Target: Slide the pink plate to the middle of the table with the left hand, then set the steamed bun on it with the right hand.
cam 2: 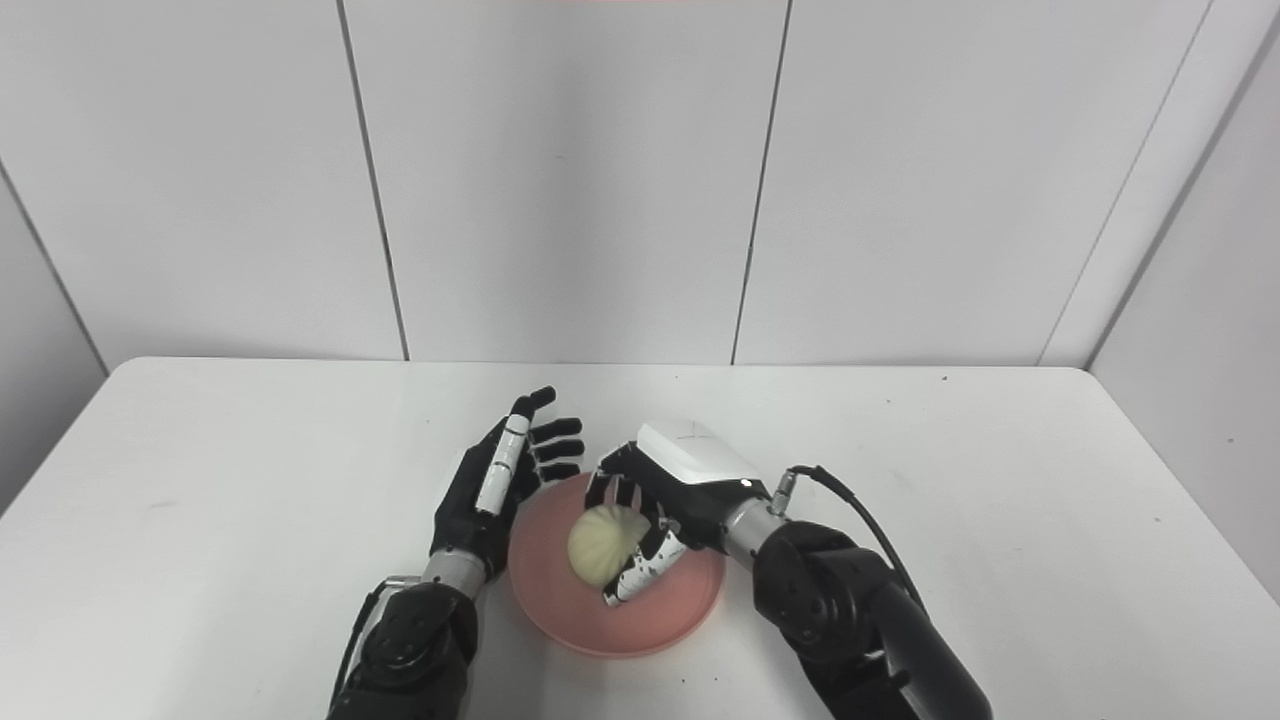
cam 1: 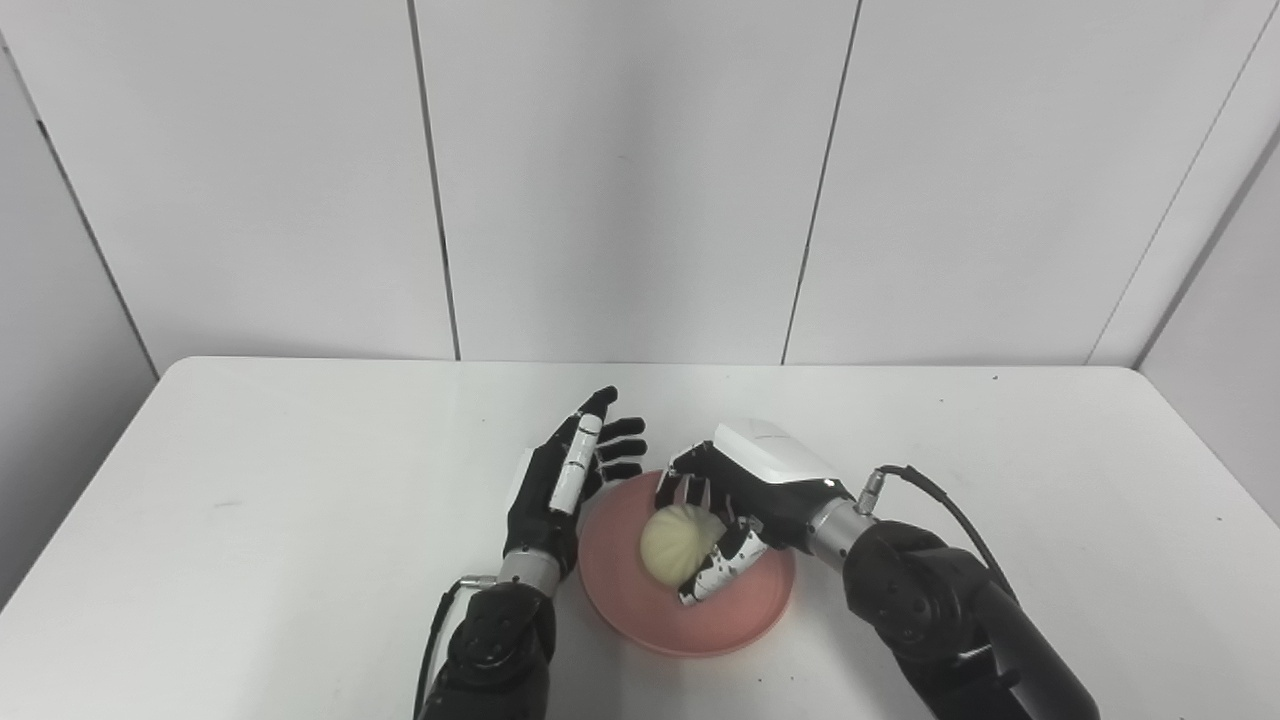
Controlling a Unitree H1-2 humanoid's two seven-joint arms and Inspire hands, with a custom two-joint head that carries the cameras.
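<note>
One soft, light steamed bun [cam 1: 676, 541], cupped by right hand [cam 1: 727, 512] over pink plate [cam 1: 690, 625]. Best held gently at sides. Left hand [cam 1: 570, 483] spread, empty.

Black hands [cam 1: 570, 480] (white-cased); cabled wrists.

1. Pink plate [cam 1: 625, 585]: round, shallow, salmon-pink with a smooth matte face. Lies flat on the white table [cam 1: 250, 520], near the front edge and about midway across its width.
2. Steamed bun [cam 1: 675, 540]: pale cream, round, with pleats gathered to one side. Sits over the plate's centre, within the rim; whether it rests on the plate is unclear.
</note>
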